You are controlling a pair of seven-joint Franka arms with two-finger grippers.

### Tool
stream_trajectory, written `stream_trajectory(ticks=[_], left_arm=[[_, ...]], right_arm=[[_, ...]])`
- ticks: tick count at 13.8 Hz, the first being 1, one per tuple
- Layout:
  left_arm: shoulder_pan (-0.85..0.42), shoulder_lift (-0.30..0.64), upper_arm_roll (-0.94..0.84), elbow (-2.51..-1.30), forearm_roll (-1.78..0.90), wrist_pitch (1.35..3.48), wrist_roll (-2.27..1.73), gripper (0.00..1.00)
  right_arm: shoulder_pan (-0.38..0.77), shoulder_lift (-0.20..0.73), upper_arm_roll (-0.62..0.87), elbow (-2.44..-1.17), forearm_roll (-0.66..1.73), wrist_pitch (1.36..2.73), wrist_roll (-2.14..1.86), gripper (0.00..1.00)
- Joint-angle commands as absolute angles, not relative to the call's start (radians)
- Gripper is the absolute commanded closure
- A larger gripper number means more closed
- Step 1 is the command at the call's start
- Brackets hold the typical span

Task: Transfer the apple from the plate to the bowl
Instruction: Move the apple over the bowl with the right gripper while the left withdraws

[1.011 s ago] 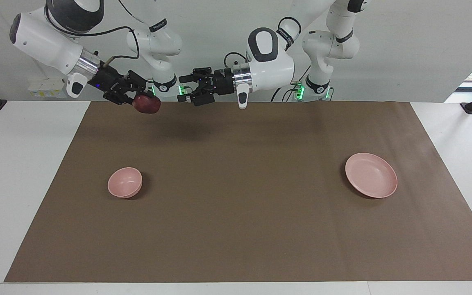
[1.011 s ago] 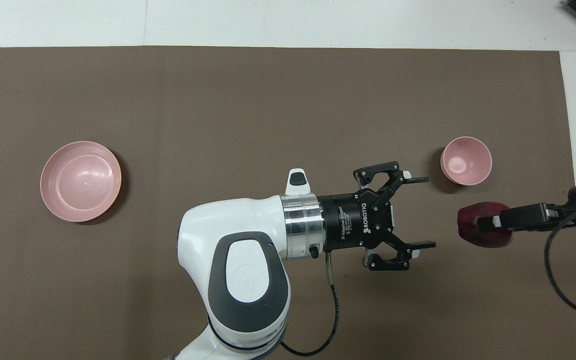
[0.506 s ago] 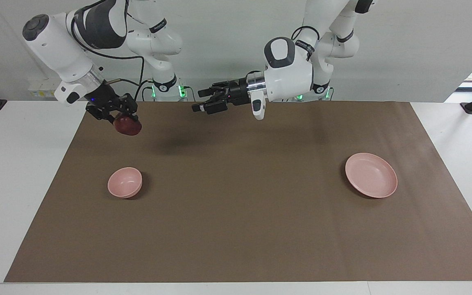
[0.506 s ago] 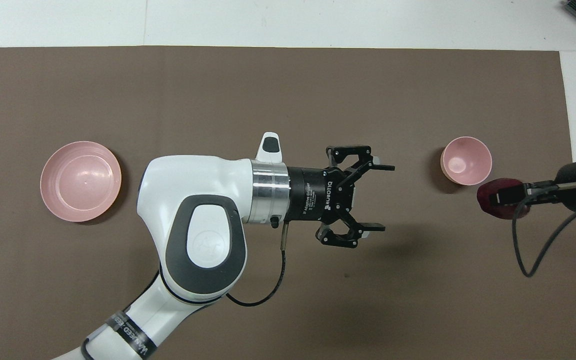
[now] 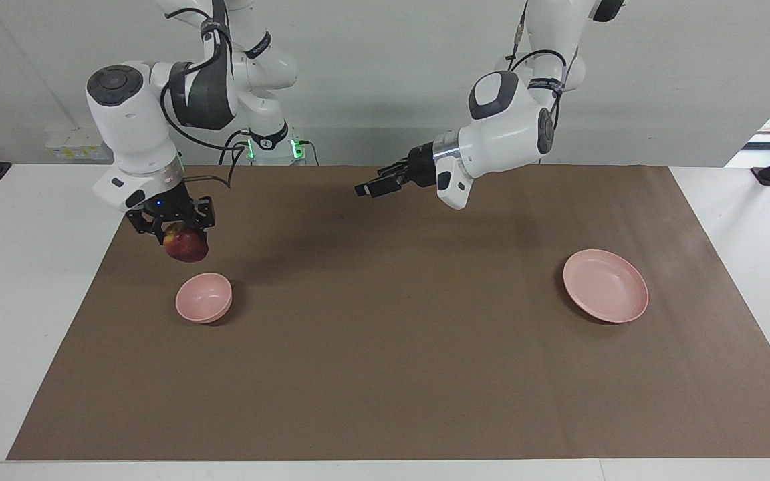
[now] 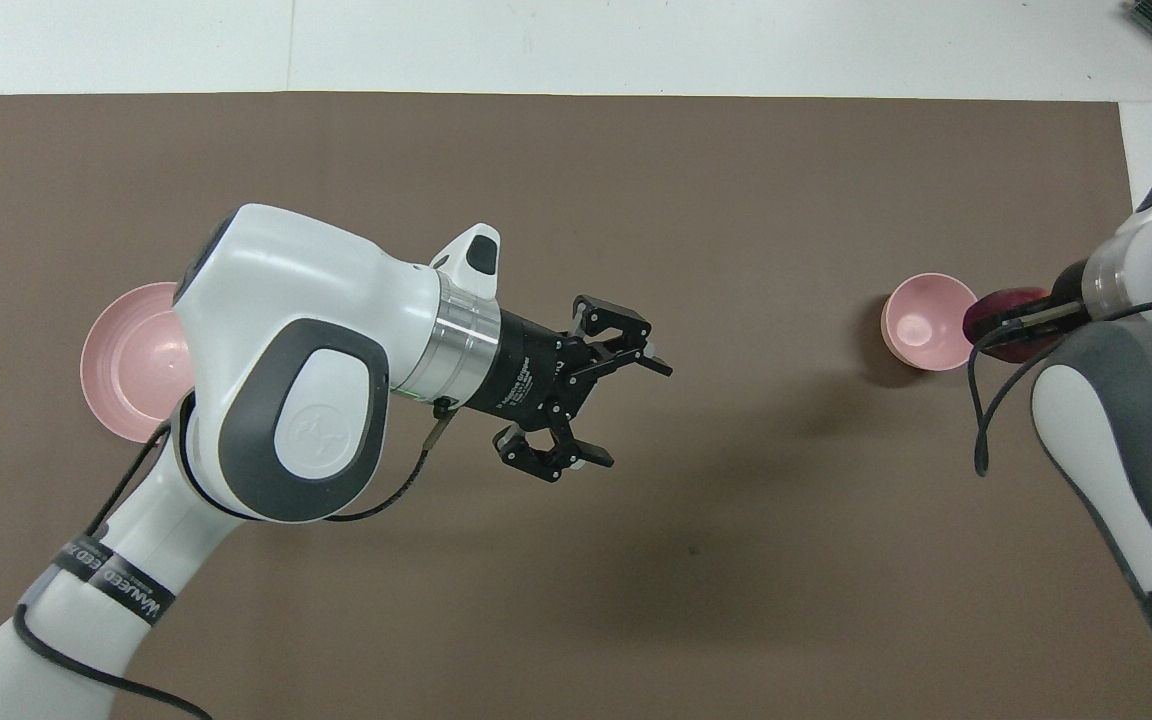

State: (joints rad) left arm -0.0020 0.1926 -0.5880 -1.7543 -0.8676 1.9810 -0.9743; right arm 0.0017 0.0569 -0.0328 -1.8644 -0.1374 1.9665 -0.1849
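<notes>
Your right end effector [image 5: 178, 230] is clenched on the apple [image 5: 186, 244], held in the air off the plate [image 5: 605, 286], which sits bare toward the left arm's end of the surface [image 5: 385, 374]. Key relation: the bowl [image 5: 204, 297] is below the apple and slightly off toward the table's middle, so the apple isn't centred over it yet. My read: shift over the rim, lower, then release. Right arm is clearly the nearer one. Your left end effector [image 6: 591, 400] is released, fingers spread, waiting over the bare middle of the surface.
</notes>
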Motion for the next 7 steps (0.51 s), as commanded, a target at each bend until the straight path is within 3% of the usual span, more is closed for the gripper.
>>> stream_trajectory(ticks=[1, 4, 7], left_arm=[[0.053, 0.186, -0.594, -1.740, -0.717, 1.869, -0.915, 0.00], [0.092, 0.187, -0.594, -1.732, -0.509, 1.787, -0.775, 0.00], [0.112, 0.190, -0.594, -1.712, -0.333, 1.740, -0.655, 0.00]], right_arm=[[-0.005, 0.090, -0.028, -1.841, -0.202, 2.009, -0.173, 1.00], [0.006, 0.141, -0.028, -1.841, -0.274, 2.103, -0.173, 1.00], [0.032, 0.158, -0.028, -1.851, -0.362, 2.109, -0.170, 1.00]])
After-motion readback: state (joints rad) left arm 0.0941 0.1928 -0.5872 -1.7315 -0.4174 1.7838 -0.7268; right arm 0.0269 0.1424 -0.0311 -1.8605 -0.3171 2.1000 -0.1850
